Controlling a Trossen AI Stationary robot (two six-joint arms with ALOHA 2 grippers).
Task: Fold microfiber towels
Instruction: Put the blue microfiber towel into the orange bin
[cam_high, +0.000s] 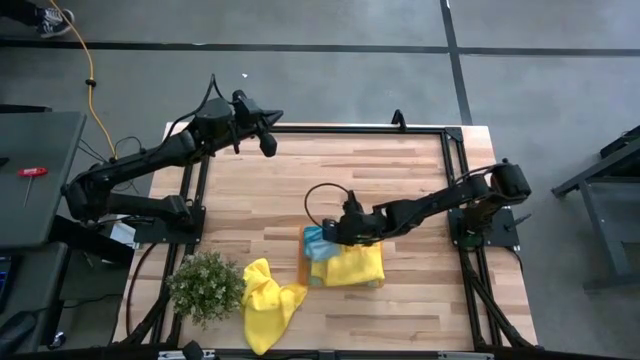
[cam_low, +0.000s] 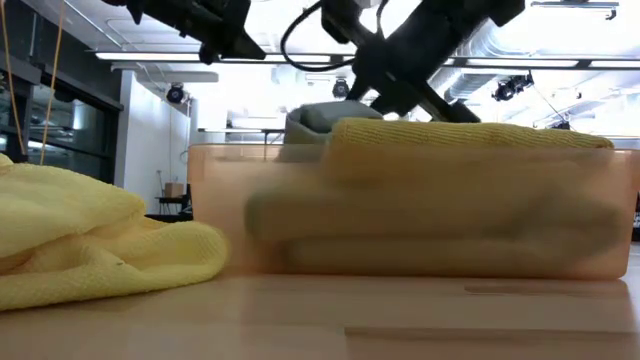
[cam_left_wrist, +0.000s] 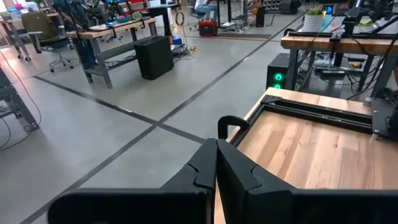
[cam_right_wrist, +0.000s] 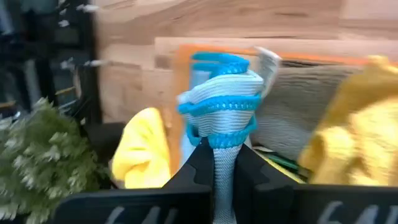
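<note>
The right end effector is clamped on the light blue ribbed microfiber towel, bunched between its fingers above the orange tray; the left end effector is closed.

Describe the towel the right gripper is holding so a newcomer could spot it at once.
Find the orange tray near the wooden table's front edge, piled with folded towels. The right gripper hangs over its left end, shut on the light blue towel. It is the only ribbed one with bright blue trim; its neighbours are yellow or grey.

The right gripper is reaching toward nine o'clock, jaws pinching a light blue towel. The left gripper is waiting at eleven o'clock, jaws closed.
</note>
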